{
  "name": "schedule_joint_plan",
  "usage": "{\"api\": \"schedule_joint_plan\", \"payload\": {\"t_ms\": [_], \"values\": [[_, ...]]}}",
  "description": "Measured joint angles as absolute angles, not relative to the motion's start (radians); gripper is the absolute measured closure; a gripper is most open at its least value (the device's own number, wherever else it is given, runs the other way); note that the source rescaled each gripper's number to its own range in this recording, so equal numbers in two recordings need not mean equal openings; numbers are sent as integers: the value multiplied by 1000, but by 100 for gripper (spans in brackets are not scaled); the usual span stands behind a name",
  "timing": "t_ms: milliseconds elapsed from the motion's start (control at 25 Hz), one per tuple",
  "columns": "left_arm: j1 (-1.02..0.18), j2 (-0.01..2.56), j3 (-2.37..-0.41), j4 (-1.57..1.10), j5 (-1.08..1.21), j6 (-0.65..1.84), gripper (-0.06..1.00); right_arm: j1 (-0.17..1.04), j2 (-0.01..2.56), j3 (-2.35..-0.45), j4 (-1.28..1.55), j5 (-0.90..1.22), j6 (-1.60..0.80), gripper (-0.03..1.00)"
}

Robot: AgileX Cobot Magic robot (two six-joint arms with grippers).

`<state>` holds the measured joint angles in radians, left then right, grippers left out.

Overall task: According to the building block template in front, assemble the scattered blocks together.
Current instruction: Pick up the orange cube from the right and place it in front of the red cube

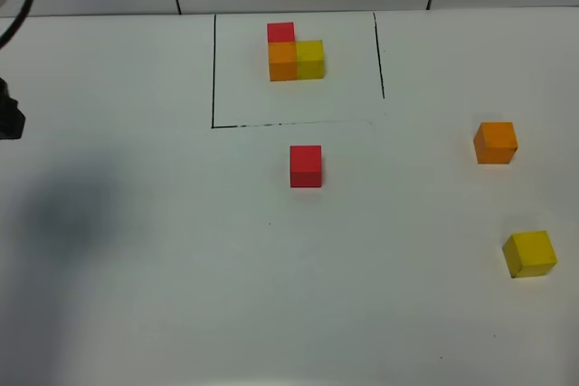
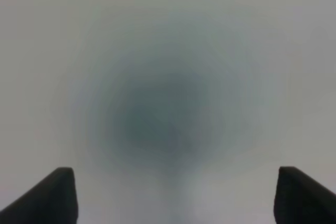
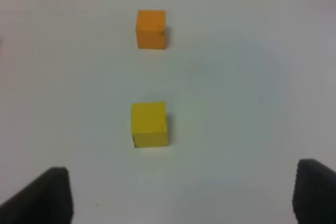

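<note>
Nearest: yellow block (image 1: pixel 529 253), right side; orange block (image 1: pixel 496 143) behind it, apart. Red block (image 1: pixel 306 166) mid-table, just outside the drawn box (image 1: pixel 214 70) holding the 3-cube template (image 1: pixel 294 56).
Left wrist: left gripper (image 2: pixel 173 195) spread wide, empty, above the table (image 2: pixel 168 35).
Right wrist: right gripper (image 3: pixel 184 195) spread wide, empty, yellow block ahead of it.

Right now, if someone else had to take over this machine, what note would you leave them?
Left hand: open, empty, over the table.
Right hand: open, empty, the yellow block ahead of it, the orange block beyond.
The template sits in the marked box at the back; the red block lies just in front of that box.
Done: nothing joined; all three blocks lie apart.
Left: build the L from them.
</note>
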<state>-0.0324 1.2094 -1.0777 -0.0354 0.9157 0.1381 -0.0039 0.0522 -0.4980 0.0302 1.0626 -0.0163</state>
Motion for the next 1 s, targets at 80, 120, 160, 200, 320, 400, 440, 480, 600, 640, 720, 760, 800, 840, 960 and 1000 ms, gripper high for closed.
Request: {"api": "schedule_joint_plan", "payload": {"t_ms": [80, 120, 160, 200, 320, 400, 440, 480, 600, 640, 720, 760, 800, 840, 960, 1000], "values": [[-32, 1132, -1054, -35, 912, 124, 13, -4, 52, -498, 32, 1063, -16, 24], [-32, 1092, -1044, -36, 909, 120, 13, -4, 52, -498, 34, 1063, -16, 24], [-32, 1053, -1031, -36, 906, 119, 13, -4, 52, -498, 34, 1063, -16, 24], [-35, 1022, -1018, -38, 905, 117, 13, -4, 52, -498, 36, 1063, -16, 24], [-64, 923, -983, -44, 904, 113, 13, -4, 52, -498, 38, 1063, -16, 24], [-88, 872, -956, -51, 908, 113, 13, -4, 52, -498, 38, 1063, -16, 24], [-100, 844, -940, -52, 913, 113, 13, -4, 52, -498, 38, 1063, -16, 24], [-108, 821, -923, -55, 916, 113, 13, -4, 52, -498, 38, 1063, -16, 24], [-126, 735, -871, -56, 920, 113, 13, -4, 52, -498, 39, 1063, -16, 24], [-127, 701, -852, -57, 920, 113, 13, -4, 52, -498, 39, 1063, -16, 24], [-129, 631, -821, -59, 919, 113, 13, -4, 52, -498, 39, 1063, -16, 24], [-130, 602, -805, -59, 919, 113, 13, -4, 52, -498, 39, 1063, -16, 24], [-130, 567, -791, -61, 918, 114, 13, -4, 52, -498, 39, 1063, -16, 24], [-130, 532, -778, -62, 917, 114, 14, -4, 52, -498, 39, 1063, -16, 24], [-130, 442, -733, -76, 921, 115, 13, -4, 52, -498, 39, 1063, -16, 24], [-130, 413, -721, -82, 926, 117, 13, -4, 52, -498, 39, 1063, -16, 24]]}}
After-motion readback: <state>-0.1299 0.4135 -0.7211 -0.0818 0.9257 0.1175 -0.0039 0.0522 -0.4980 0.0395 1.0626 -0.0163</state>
